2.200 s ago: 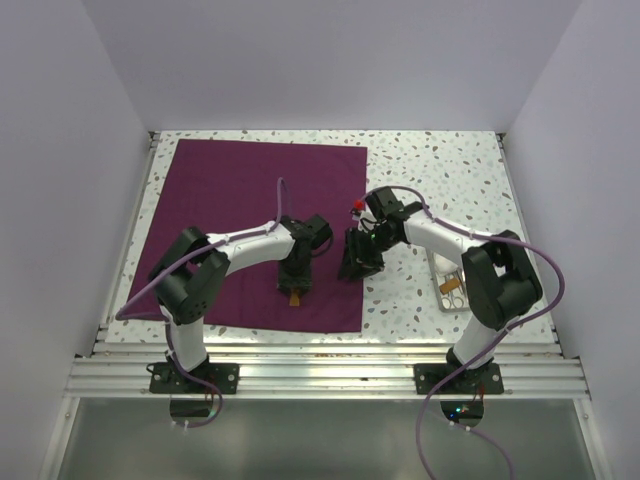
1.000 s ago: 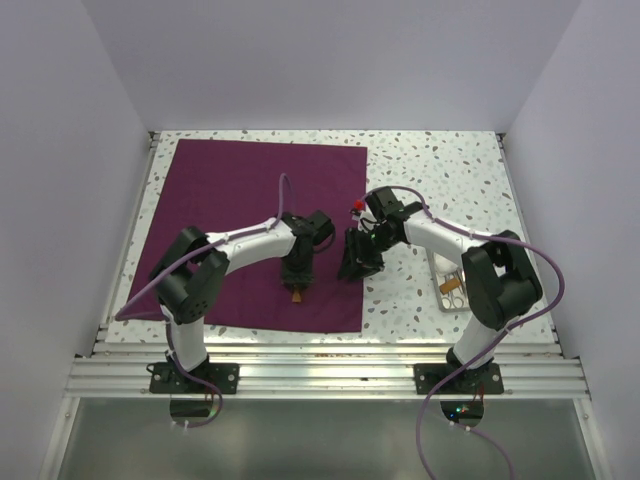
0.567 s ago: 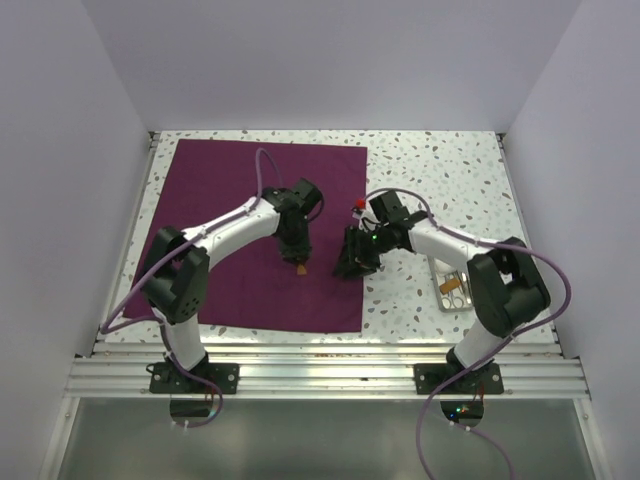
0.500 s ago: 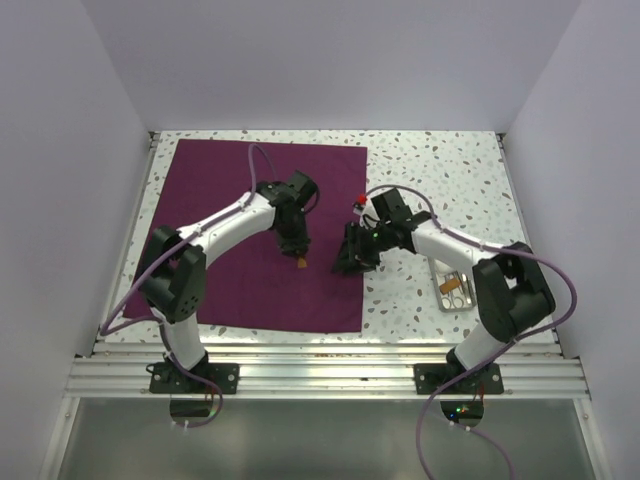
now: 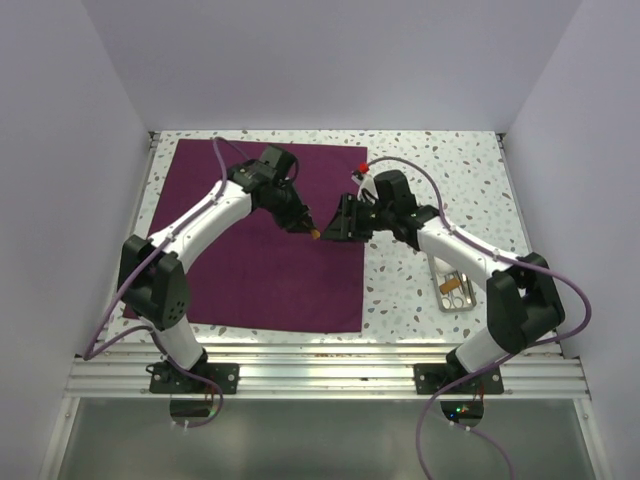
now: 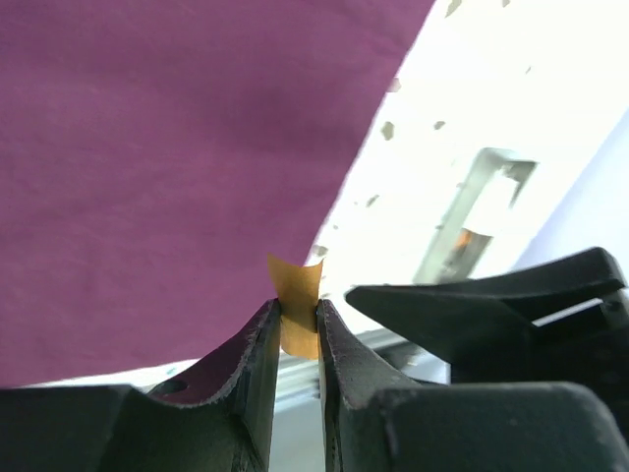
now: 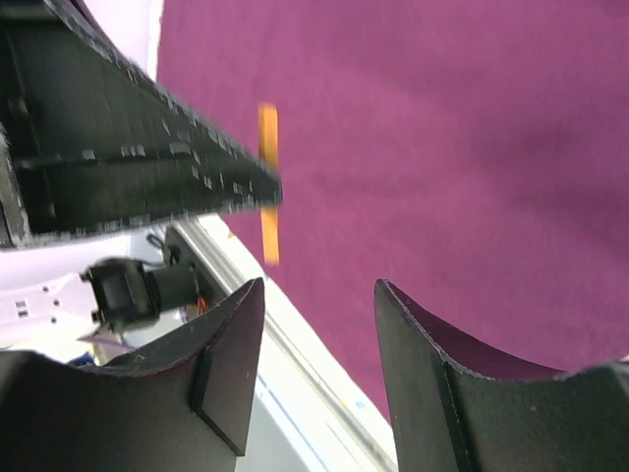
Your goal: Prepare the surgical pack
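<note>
The surgical pack is a plum-purple cloth (image 5: 240, 270) spread flat as a large square sheet on the left of the table; it also fills the left wrist view (image 6: 167, 157) and the right wrist view (image 7: 442, 147). My left gripper (image 5: 312, 232) is shut on a small orange strip (image 6: 296, 307), held above the cloth near its right edge. The strip also shows in the right wrist view (image 7: 267, 187). My right gripper (image 5: 338, 226) is open and empty, its fingertips (image 7: 241, 354) right beside the left gripper and the strip.
A small silver metal tray (image 5: 449, 283) with instruments lies on the speckled table at the right, also seen in the left wrist view (image 6: 472, 211). White walls enclose the table on three sides. A metal rail runs along the near edge.
My left gripper has lifted the orange strip and carried it back and to the right, up to the right gripper. The right arm has swung back and left toward it.
</note>
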`<move>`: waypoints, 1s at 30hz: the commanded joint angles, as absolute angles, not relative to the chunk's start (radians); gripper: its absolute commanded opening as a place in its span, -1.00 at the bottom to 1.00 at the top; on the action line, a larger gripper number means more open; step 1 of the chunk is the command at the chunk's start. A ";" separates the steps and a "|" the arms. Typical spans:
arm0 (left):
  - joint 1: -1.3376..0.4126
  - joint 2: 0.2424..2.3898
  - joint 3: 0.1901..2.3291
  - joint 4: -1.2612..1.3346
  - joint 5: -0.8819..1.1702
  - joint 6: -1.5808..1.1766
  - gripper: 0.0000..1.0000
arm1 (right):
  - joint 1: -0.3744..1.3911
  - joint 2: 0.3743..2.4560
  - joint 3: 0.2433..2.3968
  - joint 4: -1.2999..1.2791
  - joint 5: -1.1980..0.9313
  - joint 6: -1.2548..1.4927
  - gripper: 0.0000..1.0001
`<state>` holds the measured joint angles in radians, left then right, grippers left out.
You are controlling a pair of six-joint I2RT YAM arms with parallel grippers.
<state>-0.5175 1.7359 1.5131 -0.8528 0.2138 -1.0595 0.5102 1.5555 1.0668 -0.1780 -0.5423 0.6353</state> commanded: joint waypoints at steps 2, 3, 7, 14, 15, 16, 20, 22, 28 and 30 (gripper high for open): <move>-0.483 1.671 1.549 -0.807 0.291 -1.180 -0.51 | 0.517 1.559 1.140 -0.078 -0.477 0.618 0.06; -0.482 1.664 1.548 -0.808 0.294 -1.186 -0.51 | 0.518 1.563 1.146 -0.071 -0.474 0.623 0.06; -0.469 1.654 1.531 -0.796 0.302 -1.215 -0.50 | 0.525 1.566 1.157 -0.054 -0.463 0.637 0.06; -0.469 1.669 1.540 -0.792 0.308 -1.215 -0.50 | 0.545 1.577 1.167 -0.044 -0.483 0.657 0.02; -0.468 1.670 1.542 -0.792 0.308 -1.212 -0.50 | 0.545 1.575 1.170 -0.043 -0.485 0.655 0.02; -0.469 1.672 1.542 -0.793 0.310 -1.212 -0.50 | 0.546 1.574 1.170 -0.044 -0.480 0.657 0.02; -0.469 1.675 1.543 -0.788 0.308 -1.213 -0.50 | 0.552 1.591 1.180 -0.049 -0.492 0.663 -0.04; -0.468 1.677 1.546 -0.790 0.305 -1.212 -0.50 | 0.555 1.598 1.187 -0.045 -0.486 0.669 -0.08; -0.471 1.684 1.552 -0.792 0.308 -1.210 -0.50 | 0.566 1.628 1.201 -0.021 -0.491 0.699 -0.31; -0.471 1.684 1.551 -0.796 0.310 -1.207 -0.50 | 0.569 1.632 1.201 -0.008 -0.492 0.707 -0.43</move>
<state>-0.4732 1.6901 1.5146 -0.8158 0.2871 -1.1938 0.5598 1.6283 1.1572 -0.0727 -0.4904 0.6888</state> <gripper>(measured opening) 0.249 0.307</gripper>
